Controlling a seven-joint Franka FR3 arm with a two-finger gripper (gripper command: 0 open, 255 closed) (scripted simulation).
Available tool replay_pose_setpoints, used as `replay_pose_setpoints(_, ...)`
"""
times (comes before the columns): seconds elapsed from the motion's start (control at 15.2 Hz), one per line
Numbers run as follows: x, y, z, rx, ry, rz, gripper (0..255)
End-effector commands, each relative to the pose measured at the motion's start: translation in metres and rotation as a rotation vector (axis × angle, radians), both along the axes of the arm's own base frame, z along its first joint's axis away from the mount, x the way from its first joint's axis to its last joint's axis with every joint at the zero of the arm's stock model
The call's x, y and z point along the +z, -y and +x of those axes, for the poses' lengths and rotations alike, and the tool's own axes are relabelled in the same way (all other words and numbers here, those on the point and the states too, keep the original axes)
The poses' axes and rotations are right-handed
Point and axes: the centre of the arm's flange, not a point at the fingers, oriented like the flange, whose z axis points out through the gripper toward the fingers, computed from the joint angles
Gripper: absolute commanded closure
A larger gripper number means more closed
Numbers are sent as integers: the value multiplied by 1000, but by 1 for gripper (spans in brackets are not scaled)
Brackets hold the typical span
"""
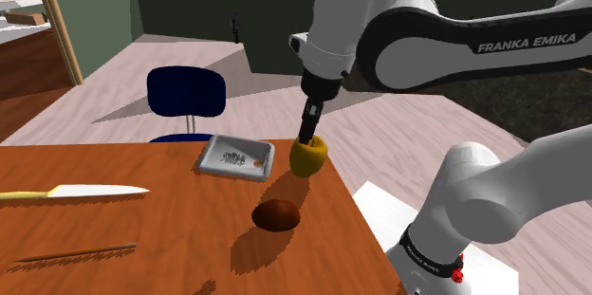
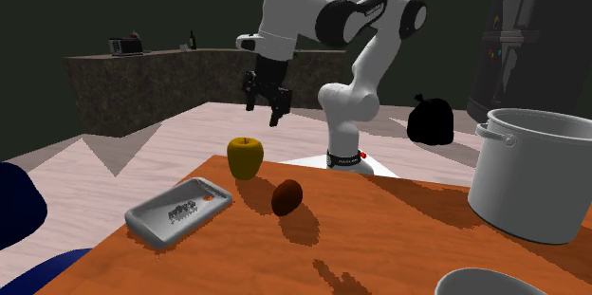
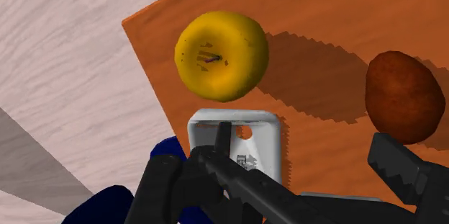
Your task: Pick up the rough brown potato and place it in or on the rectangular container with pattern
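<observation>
the gripper [image 2: 266, 105] hangs in the air over the far part of the wooden table [image 1: 114, 222], its two black fingers [image 3: 403, 168] spread apart with nothing between them. in the second exterior view it sits clear above the yellow apple [image 2: 245, 156], touching nothing.

the brown potato [image 1: 276, 215] lies on the bare tabletop, not held. in the shoulder view it is nearer the camera than the apple [image 1: 308, 157] and apart from it, casting a dark shadow on the wood. the rectangular container [image 1: 236, 158], a pale grey tray with a dark pattern on its floor, lies flat by the table's far edge, just to the shoulder view's left of the apple. the potato is well apart from it.

in the wrist view the apple [image 3: 221, 55] stands by the table's corner, the potato [image 3: 404, 96] close to one finger, and the container [image 3: 234, 140] partly behind the hand.

a white-bladed knife [image 1: 81, 191] and a thin stick [image 1: 76, 253] lie on the shoulder view's left of the table. a blue chair [image 1: 185, 91] stands beyond the far edge. in the second exterior view a large grey pot [image 2: 531, 175] stands on the table's right.
</observation>
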Motion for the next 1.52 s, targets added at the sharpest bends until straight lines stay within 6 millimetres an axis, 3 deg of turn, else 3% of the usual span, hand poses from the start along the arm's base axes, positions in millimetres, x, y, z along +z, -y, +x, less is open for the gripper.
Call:
replay_pose_setpoints(0.0,-22,-18,-5,59,-6,-19,0)
replay_pose_setpoints(0.79,-141,-110,-66,400,-45,-129,0)
replay_pose_setpoints(1.25,-176,-101,-57,400,-45,-129,0)
replay_pose_setpoints(1.45,-179,-101,-56,400,-45,-129,0)
